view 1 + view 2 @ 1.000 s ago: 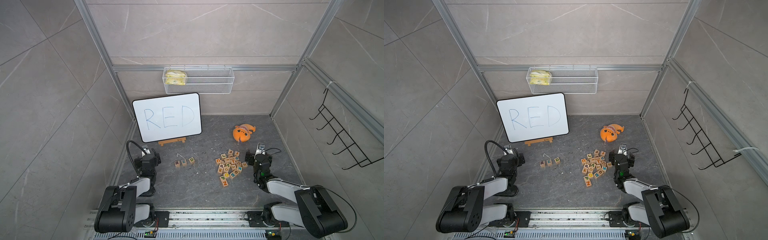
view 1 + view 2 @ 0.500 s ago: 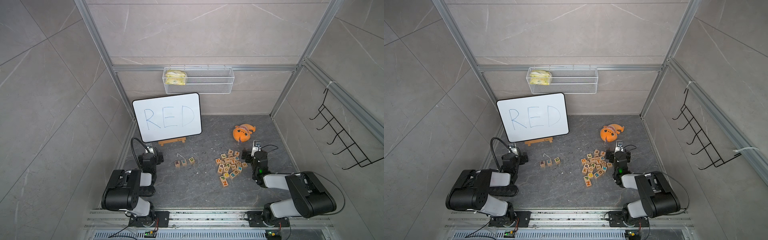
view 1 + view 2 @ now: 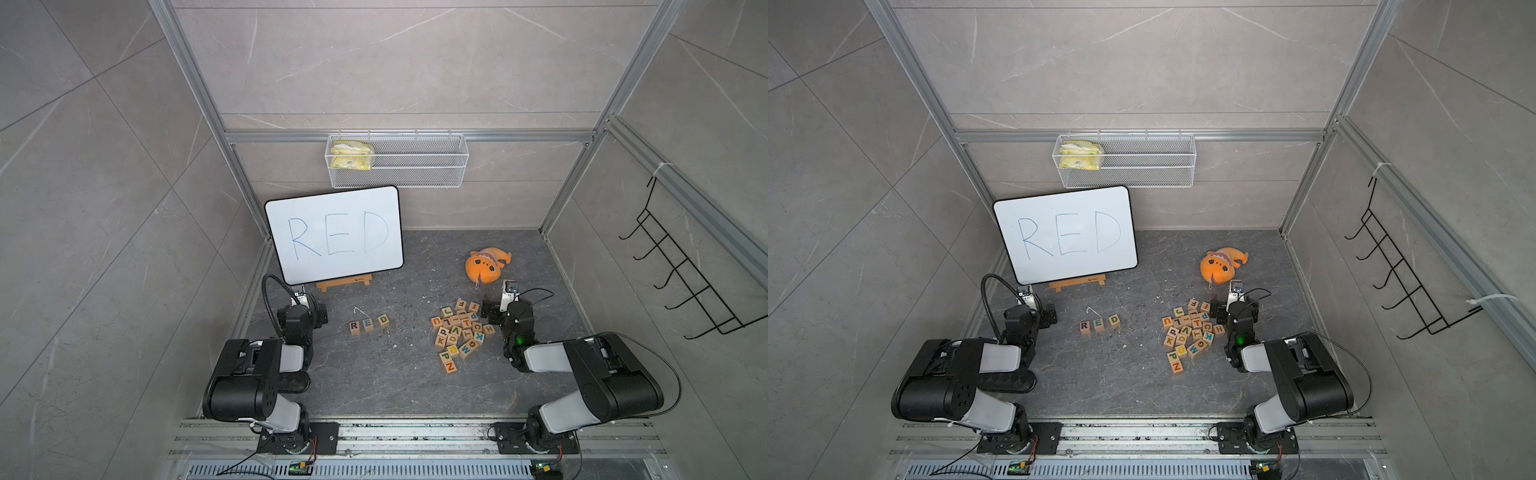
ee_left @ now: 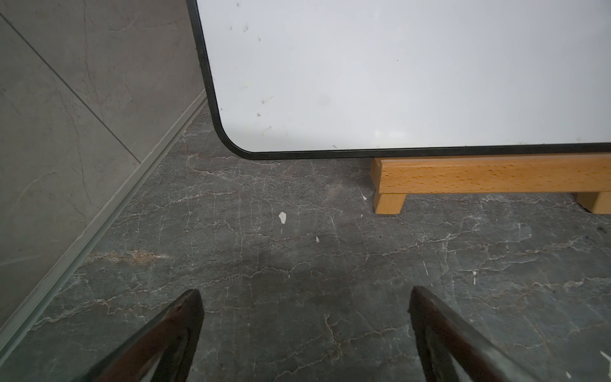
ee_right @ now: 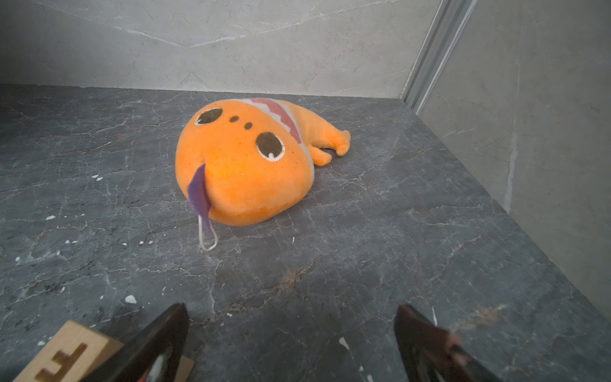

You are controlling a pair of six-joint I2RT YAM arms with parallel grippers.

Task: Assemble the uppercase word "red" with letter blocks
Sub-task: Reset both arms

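Three letter blocks stand in a row on the dark floor, reading R (image 3: 354, 326), E (image 3: 368, 324), D (image 3: 383, 320); both top views show them, R (image 3: 1085, 327) leftmost. My left gripper (image 4: 305, 292) is open and empty over bare floor, left of the row in a top view (image 3: 302, 307), facing the whiteboard's lower corner. My right gripper (image 5: 291, 307) is open and empty too, at the right edge of the loose pile of letter blocks (image 3: 459, 332). One block with a brown F (image 5: 66, 354) lies just beside one of its fingers.
The whiteboard (image 3: 336, 232) with blue handwritten RED leans on a wooden stand (image 4: 489, 173) at the back left. An orange plush toy (image 5: 244, 165) lies ahead of the right gripper. A wire basket (image 3: 397, 160) hangs on the back wall and a black hook rack (image 3: 685, 282) on the right wall.
Both arms have folded in, their big links swinging away from the front rail, while the wrists hardly shifted. Both grippers stay open. The blocks have not moved.
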